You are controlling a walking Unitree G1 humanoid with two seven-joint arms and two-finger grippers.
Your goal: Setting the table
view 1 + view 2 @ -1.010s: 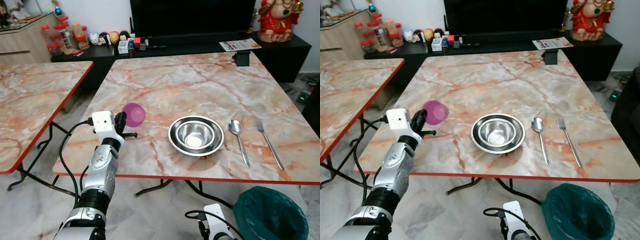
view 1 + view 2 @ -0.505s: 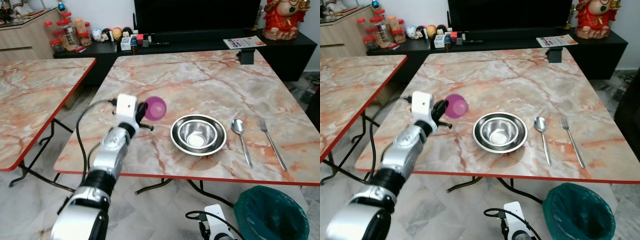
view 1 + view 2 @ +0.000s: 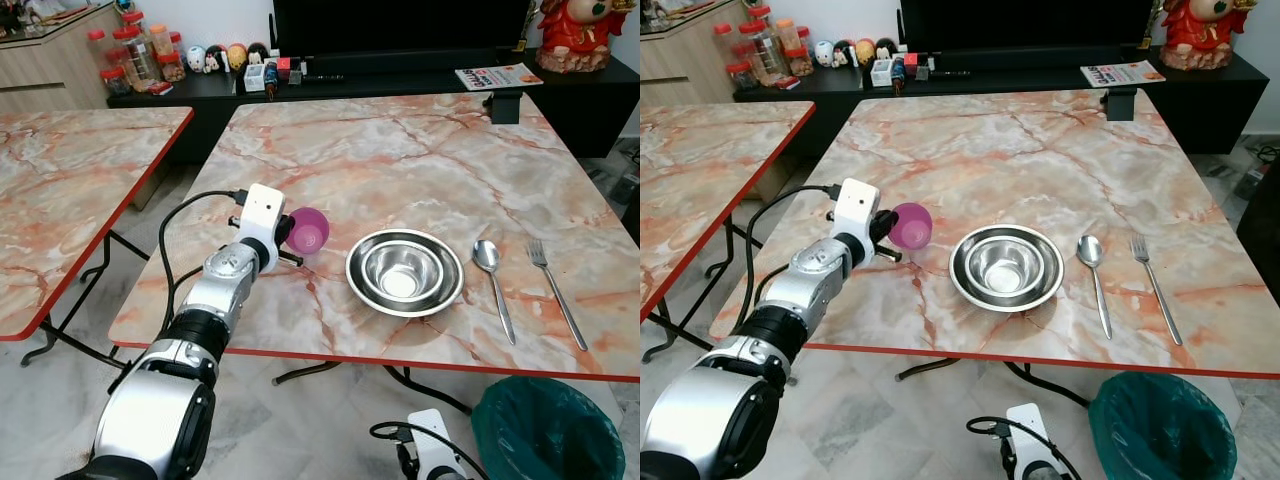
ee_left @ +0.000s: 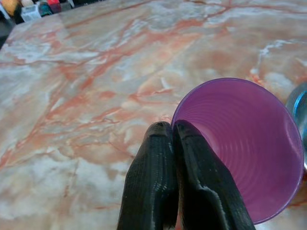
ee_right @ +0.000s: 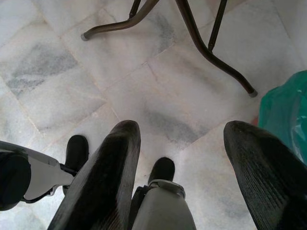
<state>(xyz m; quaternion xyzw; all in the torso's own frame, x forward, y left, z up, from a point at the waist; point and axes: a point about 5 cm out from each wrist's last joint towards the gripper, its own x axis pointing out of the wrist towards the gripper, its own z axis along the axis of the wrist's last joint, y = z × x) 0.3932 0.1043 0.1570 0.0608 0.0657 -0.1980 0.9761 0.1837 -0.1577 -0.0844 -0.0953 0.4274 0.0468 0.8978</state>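
- We have carried the purple cup in over the bench; a second ago it hung at the near left edge, and it now sits low just left of the nested steel bowls, tipped with its mouth back toward us.
- Our left gripper has its fingers pressed together on the cup's rim, one inside the wall and one outside, as the left wrist view shows.
- We cannot tell whether the cup's base touches the marble yet; it looks very close to it.
- We judge that the cup is nearly at its place in the setting, so what remains is to stand it upright and let go.
- The bowls, the spoon to their right and the fork further right lie as they did in the earlier pictures; the small shift of the whole scene comes from our head camera moving.
- Our right gripper hangs idle below the bench, fingers apart, over the floor tiles near the green bin.
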